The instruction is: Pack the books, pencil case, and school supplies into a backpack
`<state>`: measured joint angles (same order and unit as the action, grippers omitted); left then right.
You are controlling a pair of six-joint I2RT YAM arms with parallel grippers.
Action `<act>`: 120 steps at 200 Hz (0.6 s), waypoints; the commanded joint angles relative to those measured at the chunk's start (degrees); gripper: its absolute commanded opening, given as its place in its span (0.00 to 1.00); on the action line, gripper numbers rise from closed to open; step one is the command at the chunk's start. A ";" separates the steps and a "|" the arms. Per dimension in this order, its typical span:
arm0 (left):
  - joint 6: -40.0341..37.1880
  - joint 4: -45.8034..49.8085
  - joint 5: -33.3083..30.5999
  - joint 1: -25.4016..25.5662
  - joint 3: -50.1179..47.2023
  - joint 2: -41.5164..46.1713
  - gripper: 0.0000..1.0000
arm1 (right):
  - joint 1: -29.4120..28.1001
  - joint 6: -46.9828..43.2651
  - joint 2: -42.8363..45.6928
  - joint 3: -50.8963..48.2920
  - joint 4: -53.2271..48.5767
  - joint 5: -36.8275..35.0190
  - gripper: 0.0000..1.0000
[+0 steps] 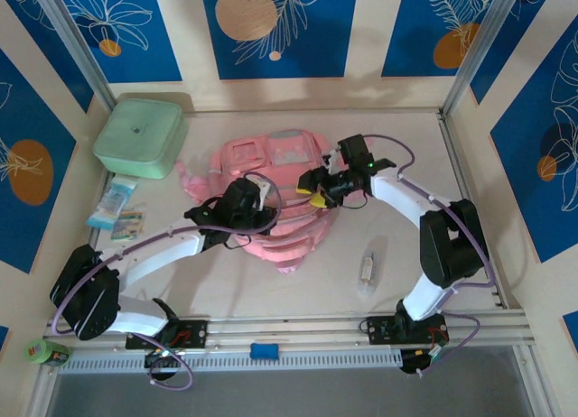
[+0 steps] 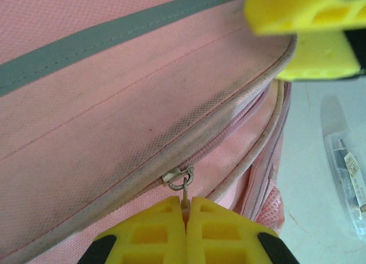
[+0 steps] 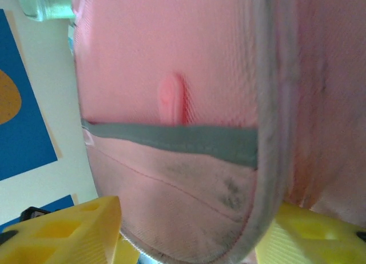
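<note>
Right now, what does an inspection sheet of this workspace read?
Surface: pale tabletop, metal rail at near edge.
Job's things: pink fabric backpack mid-table; clear plastic pencil case with supplies inside right of it, apart.
Clutter: mint-green square lidded box far left; pale blue flat packets beside it; green roll, small blue piece at the rail.
End effectors: left end effector shut on backpack's metal zipper pull; right end effector clamped across its grey-trimmed edge.
Cables: purple cables loop along both arms.
Surroundings: blue-and-cream leaf-patterned wall panels.
</note>
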<state>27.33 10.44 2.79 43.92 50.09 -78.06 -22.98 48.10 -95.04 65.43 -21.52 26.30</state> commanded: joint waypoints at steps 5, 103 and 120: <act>0.01 -0.74 2.16 0.31 1.50 -0.48 0.00 | -2.13 5.47 -0.94 1.52 5.16 -1.42 0.47; -10.26 9.84 -12.40 -5.76 -7.37 7.71 0.00 | 9.80 -21.45 -10.56 20.87 -16.82 -3.03 0.00; -10.39 7.62 -10.42 -8.04 -6.40 6.30 0.00 | 9.90 -21.73 -11.27 21.85 -16.46 -2.90 0.00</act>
<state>20.25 14.04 -6.22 39.20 44.38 -71.22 -16.16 32.40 -105.21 83.18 -38.50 28.42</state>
